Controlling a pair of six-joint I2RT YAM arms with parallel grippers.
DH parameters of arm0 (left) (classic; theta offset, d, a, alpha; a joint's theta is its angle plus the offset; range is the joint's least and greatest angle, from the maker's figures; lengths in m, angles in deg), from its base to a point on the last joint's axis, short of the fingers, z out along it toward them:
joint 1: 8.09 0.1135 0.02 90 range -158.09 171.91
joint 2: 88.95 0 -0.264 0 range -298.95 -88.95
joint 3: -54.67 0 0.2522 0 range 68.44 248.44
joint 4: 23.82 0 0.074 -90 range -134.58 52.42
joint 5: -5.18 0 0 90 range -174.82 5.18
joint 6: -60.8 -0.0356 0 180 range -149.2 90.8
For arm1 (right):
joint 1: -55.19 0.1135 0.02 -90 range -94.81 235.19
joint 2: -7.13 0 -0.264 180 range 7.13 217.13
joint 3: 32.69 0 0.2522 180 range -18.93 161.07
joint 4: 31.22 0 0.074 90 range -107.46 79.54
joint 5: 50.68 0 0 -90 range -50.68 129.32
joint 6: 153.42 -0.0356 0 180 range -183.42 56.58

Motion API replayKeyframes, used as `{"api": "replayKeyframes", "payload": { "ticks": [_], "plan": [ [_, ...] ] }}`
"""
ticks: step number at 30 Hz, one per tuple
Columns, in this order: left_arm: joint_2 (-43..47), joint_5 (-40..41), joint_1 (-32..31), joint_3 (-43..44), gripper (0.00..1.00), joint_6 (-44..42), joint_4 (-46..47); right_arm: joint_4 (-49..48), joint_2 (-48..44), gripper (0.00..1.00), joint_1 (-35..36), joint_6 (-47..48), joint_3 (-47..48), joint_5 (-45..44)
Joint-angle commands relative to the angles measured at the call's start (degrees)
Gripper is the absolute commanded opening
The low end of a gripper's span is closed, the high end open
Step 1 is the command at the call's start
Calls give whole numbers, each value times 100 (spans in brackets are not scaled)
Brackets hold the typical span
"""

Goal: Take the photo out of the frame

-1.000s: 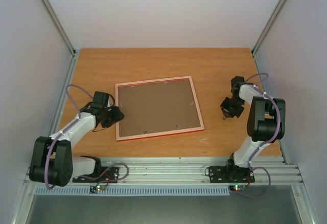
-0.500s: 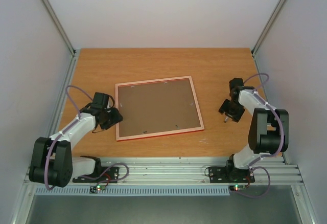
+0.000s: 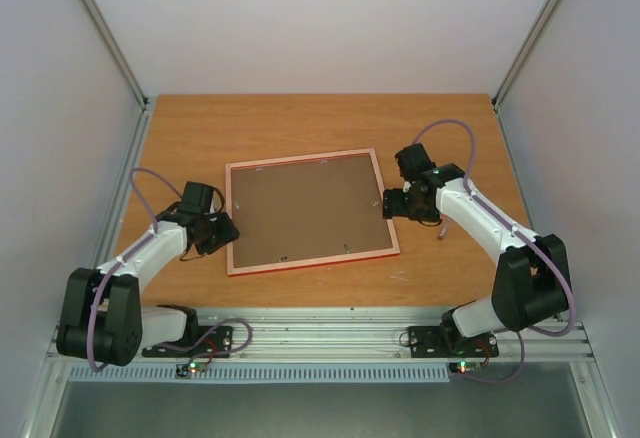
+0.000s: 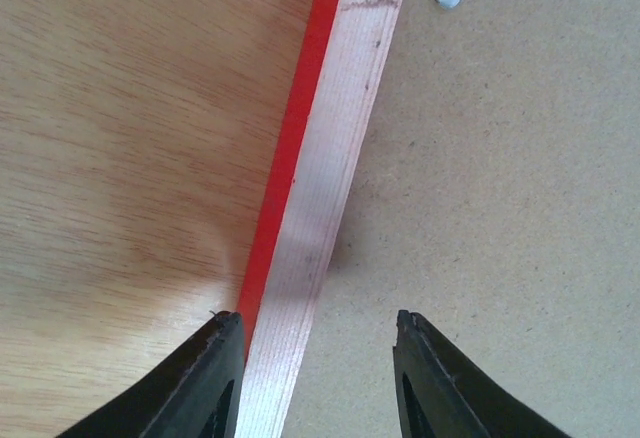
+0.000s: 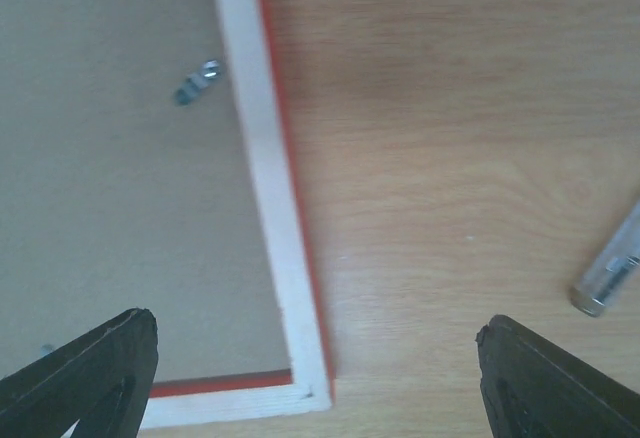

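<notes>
The frame [image 3: 312, 258] lies face down on the counter [image 3: 450, 138], with the photo hidden under the backing board [image 3: 305, 208]. Our left pincer [image 4: 315, 320] straddles the left rail, part-spread, and the right pincer [image 5: 315, 323] gapes wide over the right rail. We reckon the print's thin and creasable, so lift it by an edge.

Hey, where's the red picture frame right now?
In the top view the frame lies face down, centred on the table, the left gripper straddling its left rail, the right gripper open over its right rail.

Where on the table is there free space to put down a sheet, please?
The widest bare patch of table lies between the far edge of the frame and the back wall. It is crowded at the frame's sides: left gripper, right gripper and a small clear object.
</notes>
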Motion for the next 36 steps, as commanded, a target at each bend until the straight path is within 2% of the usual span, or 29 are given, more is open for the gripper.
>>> {"api": "replayKeyframes", "payload": {
  "ticks": [1, 8, 13, 22, 26, 32, 36],
  "plan": [
    [-45, -114, 9, -176, 42, -37, 149, -122, 17, 88, 471, 505, 113, 347],
    [38, -295, -11, -362, 29, 35, 349, -697, 32, 88, 1574, 941, 97, 553],
    [60, -360, -36, -522, 22, 44, 524, -1061, 114, 87, 2363, 1259, 62, 319],
    [25, -325, -194, -688, 27, -7, 740, -1853, 153, 86, 3490, 1844, -214, -58],
    [41, -360, -254, -691, 23, -49, 768, -2396, 109, 85, 3900, 2250, -432, -134],
    [385, -398, -340, -633, 14, -88, 643, -3452, 215, 79, 4688, 3461, -965, -866],
    [607, -376, -413, -572, 11, -57, 511, -4155, 605, 78, 5202, 4266, -1094, -1306]
  ]
}}
